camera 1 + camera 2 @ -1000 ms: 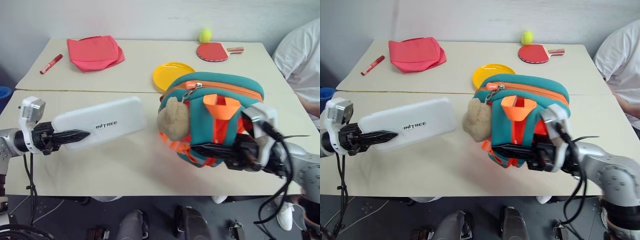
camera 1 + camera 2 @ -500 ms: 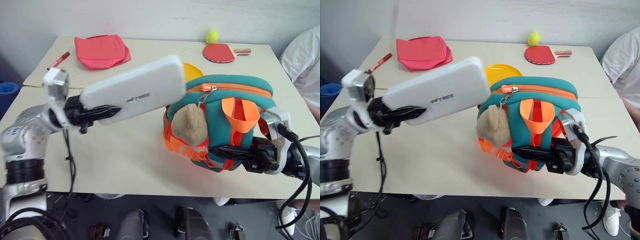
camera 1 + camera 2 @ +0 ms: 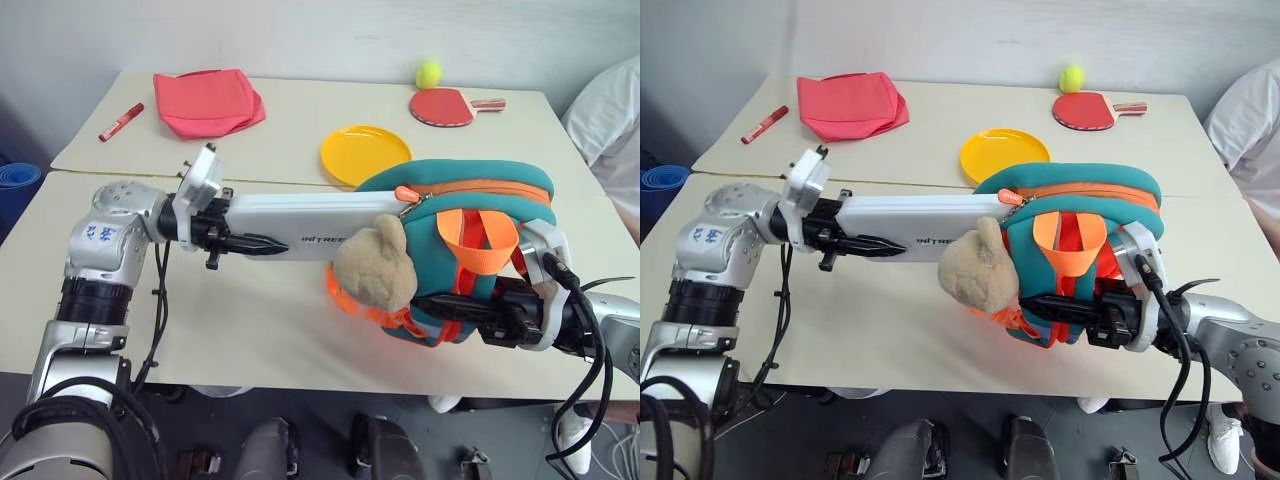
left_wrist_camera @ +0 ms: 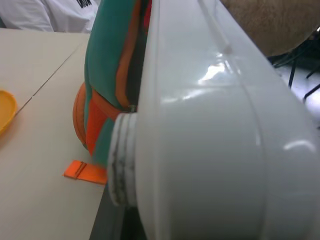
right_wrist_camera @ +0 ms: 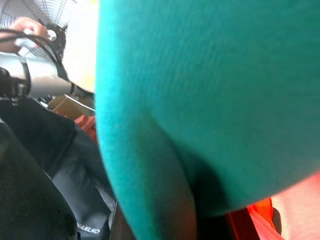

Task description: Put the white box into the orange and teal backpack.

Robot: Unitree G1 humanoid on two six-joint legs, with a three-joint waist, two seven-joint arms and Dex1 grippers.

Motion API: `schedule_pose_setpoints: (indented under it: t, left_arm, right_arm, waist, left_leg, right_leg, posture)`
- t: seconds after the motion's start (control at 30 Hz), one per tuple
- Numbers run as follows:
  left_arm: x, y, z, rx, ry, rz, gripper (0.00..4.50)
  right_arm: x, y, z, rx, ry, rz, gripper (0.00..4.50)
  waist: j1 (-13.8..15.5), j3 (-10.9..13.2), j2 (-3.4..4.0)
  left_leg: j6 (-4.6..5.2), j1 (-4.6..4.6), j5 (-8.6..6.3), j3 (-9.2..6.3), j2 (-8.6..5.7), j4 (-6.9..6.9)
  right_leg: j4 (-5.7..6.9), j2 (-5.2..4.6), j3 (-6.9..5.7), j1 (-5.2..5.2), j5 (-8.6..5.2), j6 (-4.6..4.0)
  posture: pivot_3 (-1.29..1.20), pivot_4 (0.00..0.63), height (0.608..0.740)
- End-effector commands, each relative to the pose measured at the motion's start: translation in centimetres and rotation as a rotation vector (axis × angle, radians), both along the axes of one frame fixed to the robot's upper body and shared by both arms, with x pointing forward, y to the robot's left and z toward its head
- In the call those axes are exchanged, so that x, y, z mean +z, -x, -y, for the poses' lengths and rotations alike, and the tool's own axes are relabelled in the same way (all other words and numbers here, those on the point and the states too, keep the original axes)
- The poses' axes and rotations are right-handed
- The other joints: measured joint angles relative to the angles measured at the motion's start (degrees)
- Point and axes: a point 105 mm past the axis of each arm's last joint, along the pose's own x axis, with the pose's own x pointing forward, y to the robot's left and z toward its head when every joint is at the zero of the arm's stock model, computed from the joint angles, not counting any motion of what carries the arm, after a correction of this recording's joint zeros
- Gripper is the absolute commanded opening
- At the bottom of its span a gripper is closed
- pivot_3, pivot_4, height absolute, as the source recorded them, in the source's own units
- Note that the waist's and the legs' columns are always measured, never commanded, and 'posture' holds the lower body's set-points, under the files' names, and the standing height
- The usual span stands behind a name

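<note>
Box (image 3: 300, 222) gripped at near end by left gripper (image 3: 262, 243), held level above table (image 3: 200, 330), far tip at zipper mouth of backpack (image 3: 470, 200), itself clamped low by shut right gripper (image 3: 432, 303); insertion barely begun, pushing in and release left.

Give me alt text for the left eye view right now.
The left gripper holds the white box level, its far end at the zipper of the orange and teal backpack, which the right gripper grips from below. Behind on the table lie a yellow plate and a pink-red cloth bag.
</note>
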Motion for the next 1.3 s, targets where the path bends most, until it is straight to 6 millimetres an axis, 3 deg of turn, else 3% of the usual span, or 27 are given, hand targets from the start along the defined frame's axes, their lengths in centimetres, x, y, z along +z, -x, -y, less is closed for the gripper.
schedule_pose_setpoints:
  t: [0.03, 0.13, 0.33, 0.43, 0.47, 0.6, 0.73, 0.87, 0.97, 1.03, 1.3]
  left_arm:
    - [0.4, 0.3, 3.9, -0.022, -0.033, -0.002, 1.28]
    - [-1.7, -0.1, 7.8, -0.011, -0.145, 0.032, 1.28]
    - [-2.5, -0.5, 15.6, -0.03, -0.04, -0.001, 1.28]
    - [-2.4, -1.3, 17.4, 0.012, -0.006, 0.01, 1.28]
    - [-2.3, -1.5, 17.4, 0.024, 0.008, 0.005, 1.63]
    - [-0.6, -1.1, 15.1, -0.015, 0.098, -0.089, 2.79]
    - [0.9, -0.2, 10.2, -0.115, 0.151, -0.09, 3.86]
    - [1.6, 0.0, 4.9, -0.136, 0.142, -0.043, 3.86]
    - [0.6, 0.3, 2.1, -0.108, 0.042, 0.031, 3.86]
    - [0.5, 0.8, 1.5, -0.117, 0.037, 0.061, 3.86]
    - [3.3, 1.9, 3.3, 0.016, 0.262, 0.226, 3.86]
  right_arm:
    - [1.4, -0.5, 0.0, -0.027, -0.031, 0.081, 0.01]
    - [1.2, -0.6, -0.2, -0.031, -0.03, 0.084, 0.01]
    - [0.9, -1.0, -0.9, -0.054, -0.054, 0.082, 0.01]
    - [0.6, -1.3, -1.1, -0.069, -0.05, 0.091, 0.01]
    - [0.5, -1.4, -1.3, -0.072, -0.05, 0.093, 0.0]
    - [0.2, -1.6, -1.5, -0.098, -0.055, 0.102, 0.0]
    - [0.2, -2.3, -0.8, -0.181, -0.066, 0.137, 0.0]
    - [0.4, -2.9, -1.0, -0.201, -0.071, 0.166, 0.0]
    - [0.5, -3.5, -1.0, -0.205, -0.062, 0.174, 0.0]
    - [0.5, -3.9, -0.9, -0.208, -0.058, 0.178, 0.0]
    - [0.0, -3.7, -0.5, -0.192, -0.017, 0.149, 0.0]
  waist:
    - [0.07, 0.0, 0.0]
    - [0.04, 0.0, 0.0]
    - [0.07, 0.0, 0.0]
    - [0.17, 0.0, 0.0]
    - [0.11, 0.0, 0.0]
    - [-0.23, 0.0, 0.01]
    - [-1.06, 0.0, 0.02]
    - [-1.72, 0.01, 0.04]
    - [-1.65, 0.01, 0.05]
    - [-1.58, 0.01, 0.05]
    - [-0.76, 0.01, 0.04]
  left_leg:
    - [0.04, -0.03, -0.02, -0.06, 0.0, 0.11]
    - [0.18, -0.23, -0.17, -0.16, 0.0, 0.44]
    - [0.42, -0.54, -0.22, -0.16, -0.08, 0.67]
    - [0.53, -0.64, -0.2, -0.21, -0.15, 0.74]
    - [0.55, -0.64, -0.2, -0.22, -0.16, 0.74]
    - [0.52, -0.64, -0.21, -0.24, -0.1, 0.73]
    - [0.42, -0.67, -0.2, -0.22, -0.02, 0.7]
    - [0.3, -0.66, -0.19, -0.13, 0.04, 0.67]
    - [0.3, -0.66, -0.19, -0.14, 0.02, 0.68]
    - [0.31, -0.65, -0.2, -0.13, -0.02, 0.68]
    - [0.4, -0.76, -0.18, -0.33, -0.09, 0.73]
  right_leg:
    - [0.01, -0.03, 0.1, 0.03, 0.01, 0.01]
    - [0.06, -0.06, 0.14, 0.04, 0.04, 0.07]
    - [0.06, 0.06, 0.05, -0.01, 0.17, 0.31]
    - [-0.08, -0.01, -0.01, -0.02, 0.24, 0.43]
    - [-0.09, -0.04, 0.0, -0.01, 0.26, 0.44]
    - [-0.13, -0.2, -0.01, -0.05, 0.26, 0.44]
    - [0.02, -0.1, -0.04, -0.13, 0.25, 0.41]
    - [0.1, 0.05, -0.3, -0.22, 0.19, 0.31]
    - [0.1, 0.05, -0.39, -0.21, 0.19, 0.31]
    - [0.09, 0.03, -0.38, -0.21, 0.19, 0.31]
    - [0.04, -0.16, -0.07, -0.12, 0.22, 0.37]
  posture:
    - [0.0, 0.15, 0.74]
    - [0.0, 0.15, 0.74]
    - [0.0, 0.15, 0.74]
    - [0.0, 0.15, 0.74]
    - [0.0, 0.15, 0.74]
    - [0.0, 0.15, 0.74]
    - [0.0, 0.15, 0.74]
    - [0.0, 0.15, 0.74]
    - [0.0, 0.15, 0.74]
    - [0.0, 0.15, 0.74]
    - [0.0, 0.15, 0.74]
